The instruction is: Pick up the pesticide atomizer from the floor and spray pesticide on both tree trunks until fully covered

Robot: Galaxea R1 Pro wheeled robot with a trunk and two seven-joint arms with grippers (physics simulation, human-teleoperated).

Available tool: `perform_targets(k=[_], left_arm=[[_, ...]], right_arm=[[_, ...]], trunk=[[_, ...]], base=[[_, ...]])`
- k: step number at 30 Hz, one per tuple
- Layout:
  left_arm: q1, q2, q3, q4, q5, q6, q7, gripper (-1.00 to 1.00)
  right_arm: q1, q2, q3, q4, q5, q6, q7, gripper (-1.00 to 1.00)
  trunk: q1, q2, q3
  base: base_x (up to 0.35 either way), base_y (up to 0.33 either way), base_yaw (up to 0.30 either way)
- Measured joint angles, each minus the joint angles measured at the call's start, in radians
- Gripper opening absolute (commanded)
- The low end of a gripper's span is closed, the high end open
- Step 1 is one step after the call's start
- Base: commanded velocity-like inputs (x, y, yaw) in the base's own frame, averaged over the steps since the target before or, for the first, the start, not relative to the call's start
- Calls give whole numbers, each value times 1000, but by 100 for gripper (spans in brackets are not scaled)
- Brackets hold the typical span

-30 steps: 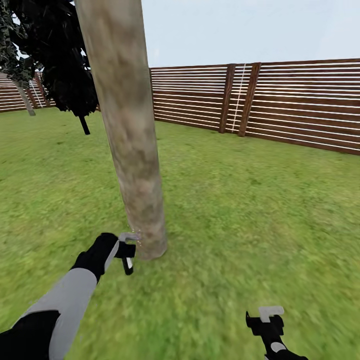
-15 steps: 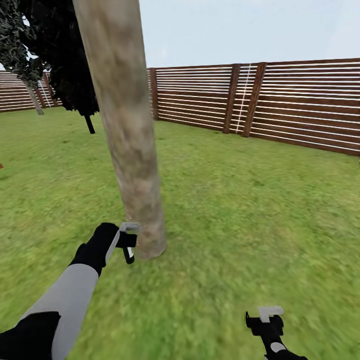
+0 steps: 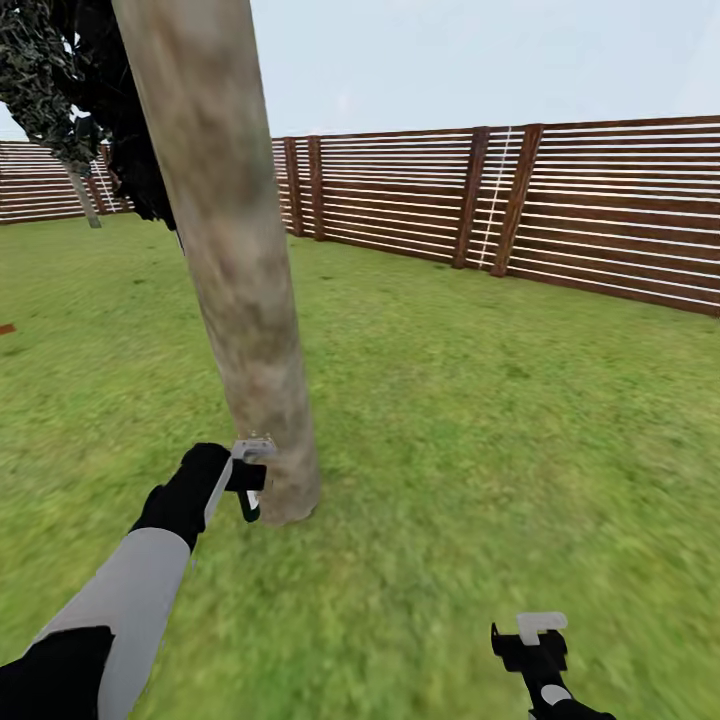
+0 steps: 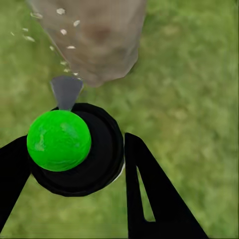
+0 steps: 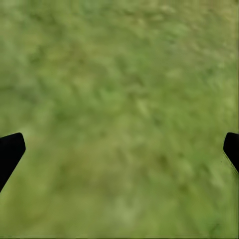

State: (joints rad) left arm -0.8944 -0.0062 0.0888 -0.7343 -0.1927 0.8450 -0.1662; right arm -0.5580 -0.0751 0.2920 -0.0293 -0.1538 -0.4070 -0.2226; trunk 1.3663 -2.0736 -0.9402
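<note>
Head view, left to right: your left arm (image 3: 130, 600) runs up from the lower-left corner, grey forearm into black wrist, reaching forward and slightly inward, low over the grass (image 3: 450, 400). The left gripper (image 3: 248, 480) sits right at the base of the tree trunk (image 3: 235, 270), with the pesticide atomizer (image 3: 252, 462) in it, pale grey head toward the bark and apparently touching or just off it. The trunk itself leans a little, thick, mottled grey-brown, running out of the top of the picture. Behind it, upper left, is dark foliage (image 3: 70, 80), and a brown slat fence (image 3: 520, 210) rings the lawn. Left wrist view: you've got both black fingers (image 4: 149, 194) clamped around the atomizer's (image 4: 74, 149) round black body, one on each side, green cap facing the camera, grey nozzle aimed at the trunk (image 4: 94, 40). Small pale flecks hang in the air between nozzle and bark. Lower right of the head view: your right arm barely enters the picture, right gripper (image 3: 535, 640) held low and close to the body, well apart from the tree, pale tip pointing up. Right wrist view: the two fingertips (image 5: 10, 152) sit at opposite edges, spread wide, with just blurry grass (image 5: 119, 119) between them, nothing held.
</note>
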Motion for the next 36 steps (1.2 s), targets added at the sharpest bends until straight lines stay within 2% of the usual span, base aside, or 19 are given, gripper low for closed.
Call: perform_targets(k=[1, 2, 3, 4, 7, 11, 13, 16, 19, 20, 22, 24, 25, 27, 28, 29, 31, 34, 36], left_arm=[[10, 30, -4, -33, -4, 1, 4, -100], [12, 25, -7, -35, 18, 2, 4, -100], [13, 4, -44, -35, 25, 2, 5, -100], [13, -3, -58, -36, 22, 2, 6, -100], [12, 4, -63, -37, 13, 2, 4, -100], [13, 82, -52, -36, 7, 0, 7, -100], [13, 80, -53, -29, 19, 0, 9, -100], [13, 39, -55, -24, 25, 0, 11, -100], [13, 42, -52, -22, 14, -1, 11, -100], [14, 53, -47, -22, 9, -1, 12, -100], [17, 123, -25, -20, -5, -4, 14, -100], [26, 141, -25, -11, 16, -4, 13, -100], [40, 138, -27, -5, 24, -6, 12, -100], [56, 80, -29, -1, 29, -8, 12, -100], [58, 63, -29, -1, 28, -9, 13, -100], [59, 59, -26, -1, 15, -10, 13, -100], [67, 81, -15, 1, 5, -11, 14, -100], [98, 151, 4, 1, 7, -12, 14, -100], [115, 160, 4, 5, 22, -16, 13, -100]], right_arm=[[0, 0, 0, 0, 0, 0, 0, 100], [0, 0, 0, 0, 0, 0, 0, 100], [0, 0, 0, 0, 0, 0, 0, 100], [0, 0, 0, 0, 0, 0, 0, 100], [0, 0, 0, 0, 1, 0, 0, 100], [0, 0, 0, 0, 0, 0, 0, 100], [0, 0, 0, 0, 1, 0, 0, 100], [0, 1, 0, 0, 1, 0, 0, 100], [0, 0, 0, 0, 1, 0, 0, 100], [0, 0, 0, 0, 1, 0, 0, 100], [0, 0, 0, 0, 1, 1, 0, 100], [0, 0, 0, 0, 1, 0, 0, 100], [0, 0, 0, 0, 1, 0, 0, 100], [0, 0, 0, 0, 1, 0, 0, 100], [0, 0, 0, 0, 1, 0, 0, 100], [0, 0, 0, 0, 1, 0, 0, 100], [0, 0, 0, 0, 1, 0, 0, 100], [0, 0, 0, 0, 0, 0, 0, 100], [0, 0, 0, 0, 1, 1, 0, 100]], trunk=[[1, 0, 0], [1, 0, 0], [1, 0, 0], [1, 0, 0], [1, 0, 0], [1, 0, 0], [1, 0, 0], [0, 0, 0], [0, 0, 0], [0, 0, 0], [0, 0, 0], [0, 0, 0], [0, 0, 0], [0, 0, 0], [1, 0, 0], [1, 0, 0], [1, 0, 0], [1, 0, 0], [1, 0, 0]], base=[[-42, -263, 0], [-96, -268, 0], [-126, -265, 0], [-159, -254, 0], [-230, -213, 0], [-158, -228, 32], [20, -268, 217], [158, -249, 241], [221, -208, 58], [234, -180, 8], [235, -175, 3], [227, -181, 1], [170, -224, 0], [52, -261, 0], [15, -271, 0], [8, -273, 0], [2, -274, 0], [0, -181, 0], [0, -18, 67]])
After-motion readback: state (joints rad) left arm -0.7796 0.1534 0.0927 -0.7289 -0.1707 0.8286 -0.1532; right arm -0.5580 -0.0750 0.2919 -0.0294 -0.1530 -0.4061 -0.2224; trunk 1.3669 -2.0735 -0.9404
